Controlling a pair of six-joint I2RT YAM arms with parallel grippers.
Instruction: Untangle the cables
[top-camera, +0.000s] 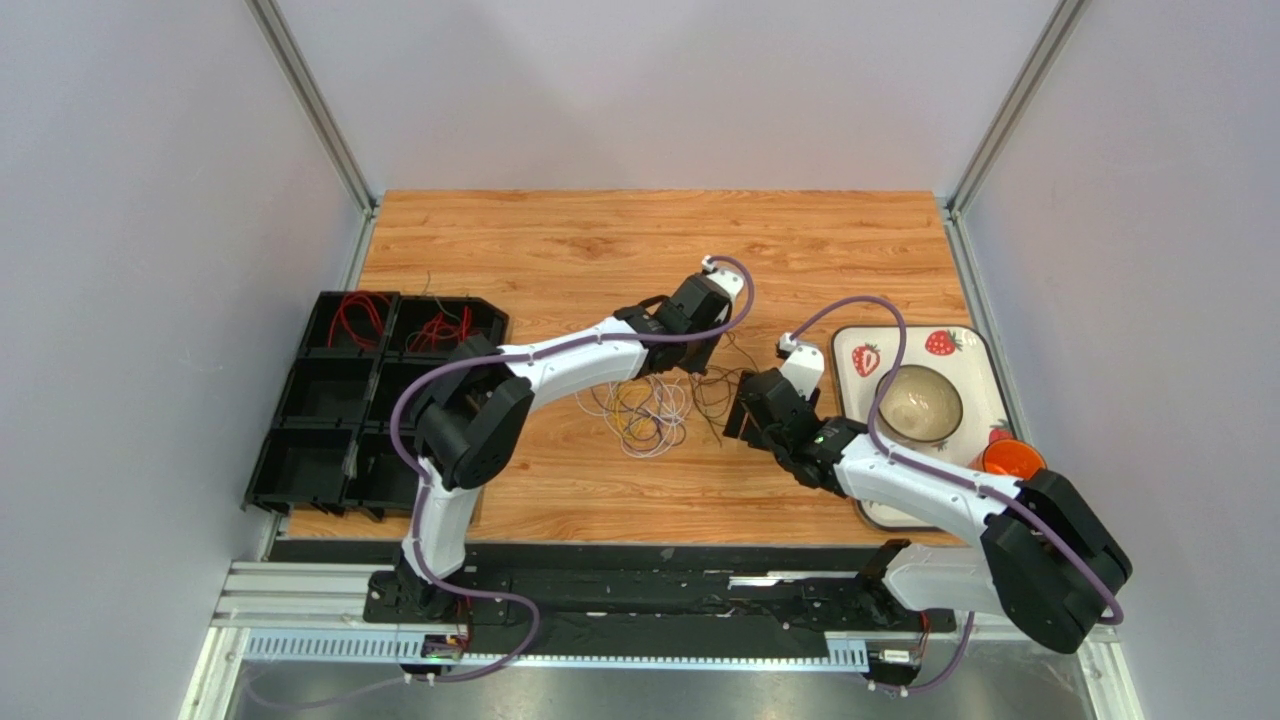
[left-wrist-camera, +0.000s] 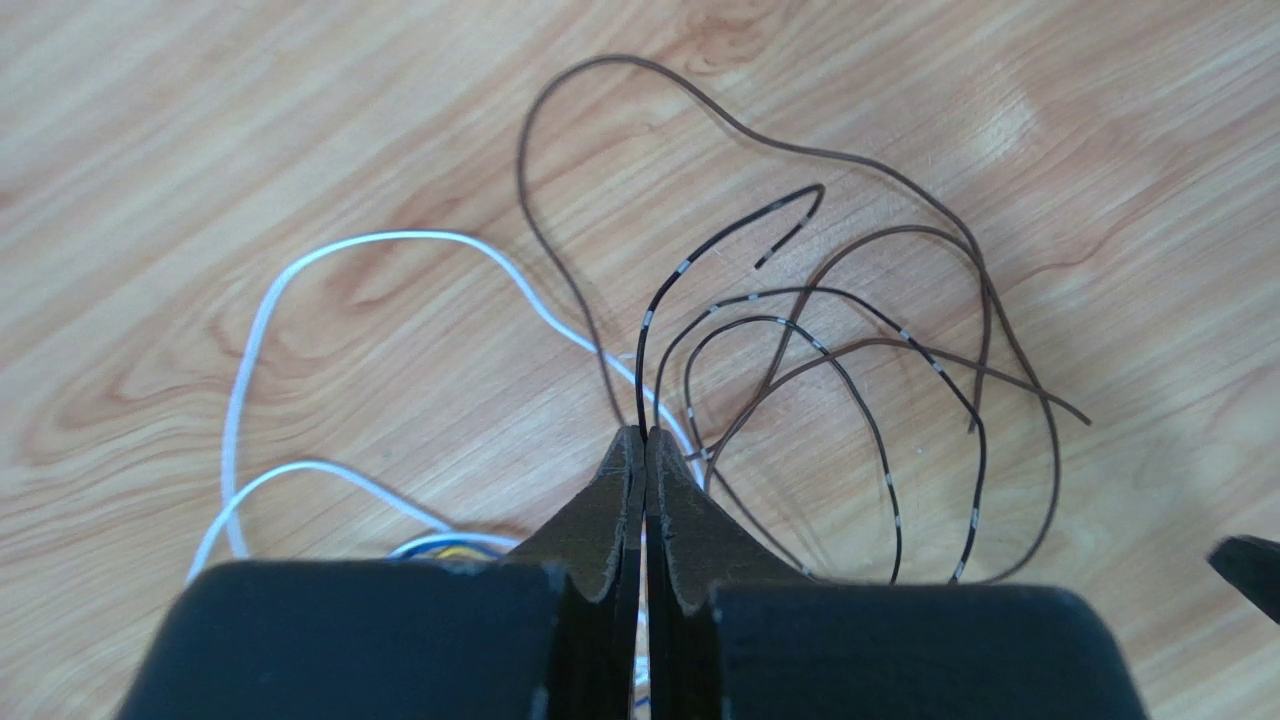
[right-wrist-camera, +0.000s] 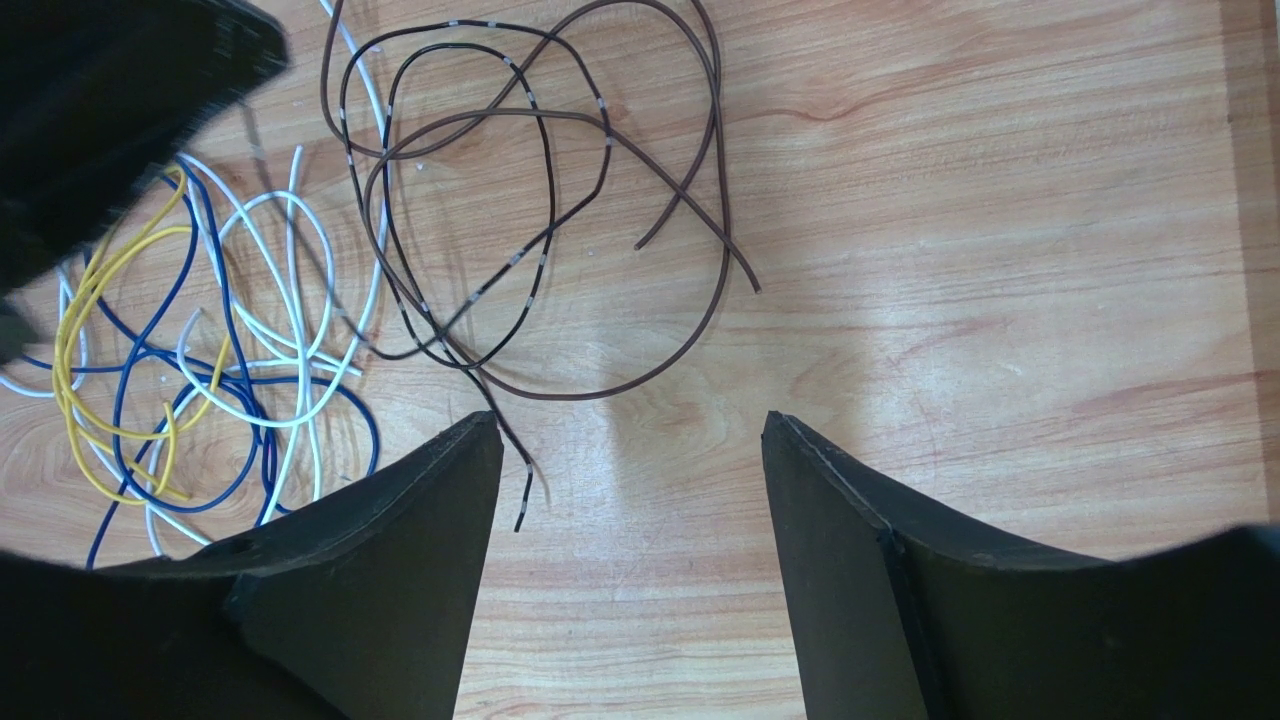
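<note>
One desk, one tangle of cables sitting mid-desk. So the left gripper is pinched closed on the black banded cable, and the right gripper gapes wide, holding nothing. Lift now and the brown cable looped through it likely drags along and cinches. Count: one brown, one black, one yellow, white and blue unclear

Overhead plus two downward wrist close-ups, cables shared

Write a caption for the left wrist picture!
Left gripper pinches a black banded cable; brown cable and white cable loop on the wooden table.
</note>
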